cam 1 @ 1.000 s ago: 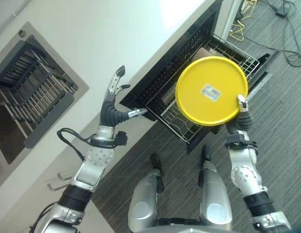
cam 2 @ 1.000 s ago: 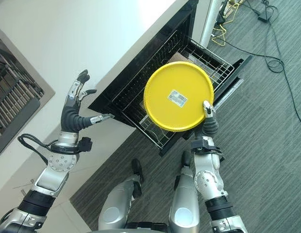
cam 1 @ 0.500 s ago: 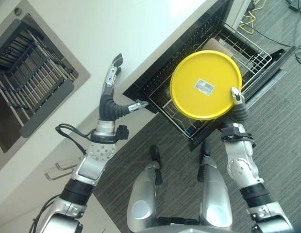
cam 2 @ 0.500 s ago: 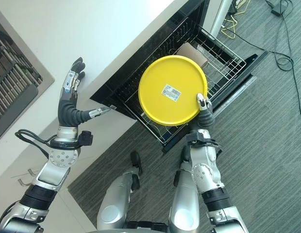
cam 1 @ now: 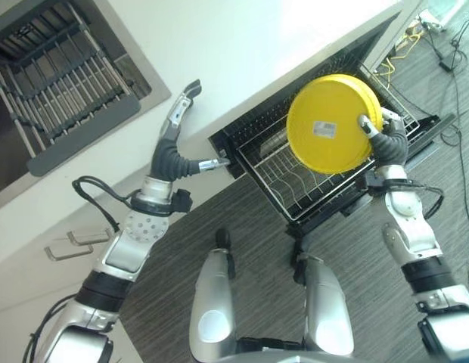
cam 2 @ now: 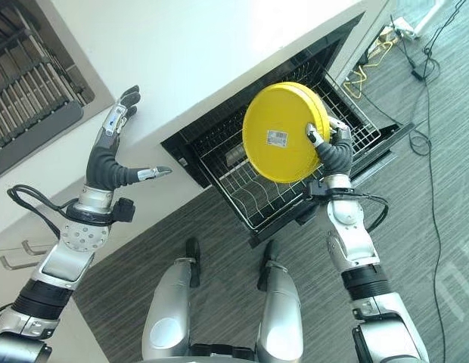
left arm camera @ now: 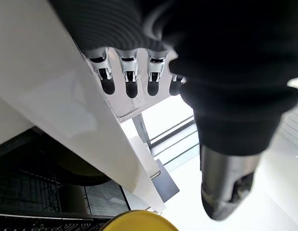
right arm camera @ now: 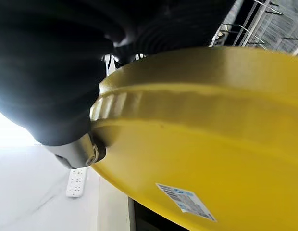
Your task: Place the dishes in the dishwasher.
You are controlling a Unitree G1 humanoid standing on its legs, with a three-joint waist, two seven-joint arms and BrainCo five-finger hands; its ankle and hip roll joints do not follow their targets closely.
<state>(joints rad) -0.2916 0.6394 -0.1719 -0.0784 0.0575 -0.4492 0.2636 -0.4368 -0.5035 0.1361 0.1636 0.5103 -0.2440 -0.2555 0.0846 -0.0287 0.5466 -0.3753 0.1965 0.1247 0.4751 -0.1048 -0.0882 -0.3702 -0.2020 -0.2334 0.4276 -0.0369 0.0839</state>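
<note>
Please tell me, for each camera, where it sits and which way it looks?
Eye views: on the head, looking down at the yellow plate over the dishwasher rack; both arms show.
Left wrist view: along the open left hand, past the white counter.
Right wrist view: beside the right hand, on the plate's rim.
All views share the plate.

Left arm: raised from the lower left, bent at the elbow.
Left hand (cam 1: 176, 141): upright, fingers straight and together, thumb stuck out sideways, holding nothing.
Right arm: reaches up from the lower right, forearm near vertical.
Right hand (cam 2: 334, 148): thumb and fingers pinched on a yellow plate (cam 2: 282, 136).
</note>
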